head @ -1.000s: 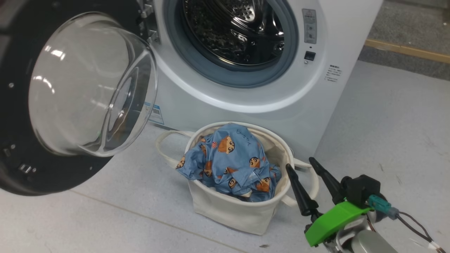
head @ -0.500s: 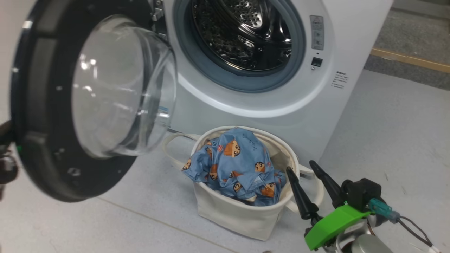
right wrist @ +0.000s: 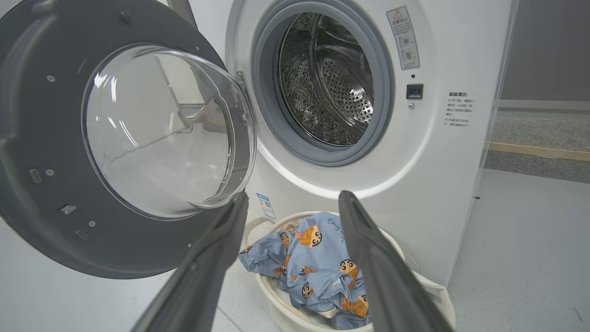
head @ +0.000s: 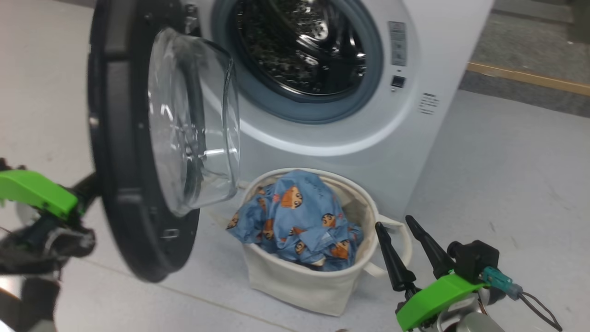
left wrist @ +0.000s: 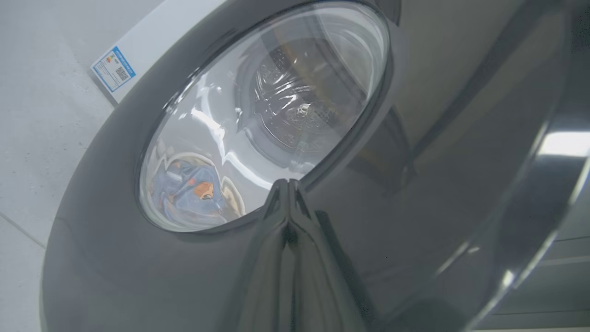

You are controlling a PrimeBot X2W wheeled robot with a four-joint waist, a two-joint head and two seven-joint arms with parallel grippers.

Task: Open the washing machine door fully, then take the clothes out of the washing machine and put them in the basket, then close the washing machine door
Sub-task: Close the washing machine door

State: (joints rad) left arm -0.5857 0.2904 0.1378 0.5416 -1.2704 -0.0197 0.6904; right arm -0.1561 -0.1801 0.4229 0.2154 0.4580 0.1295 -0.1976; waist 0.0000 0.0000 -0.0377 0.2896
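Note:
The washing machine (head: 368, 138) stands with its steel drum (head: 299, 41) showing no fabric. The washing machine door (head: 124, 184) stands about half swung, its glass bowl (head: 193, 124) facing the opening. My left gripper (left wrist: 288, 184) is shut, its tips pressed on the door's glossy outer face beside the glass. The light-blue clothes (head: 299, 216) lie heaped in the cream basket (head: 299, 286) on the floor in front of the machine. My right gripper (head: 394, 222) hangs open and holds nothing, just right of the basket; in the right wrist view its fingers frame the clothes (right wrist: 318, 258).
Pale grey floor surrounds the machine. A wooden strip (head: 525, 76) and dark carpet lie at the back right. A blue label (right wrist: 265, 205) sits low on the machine front. The basket's loop handle (head: 392, 226) is close to my right fingers.
The door has swung from wide open toward the machine, turning nearly edge-on to the head camera. My left arm has come into view behind it. The head camera shifted; the right gripper stayed put.

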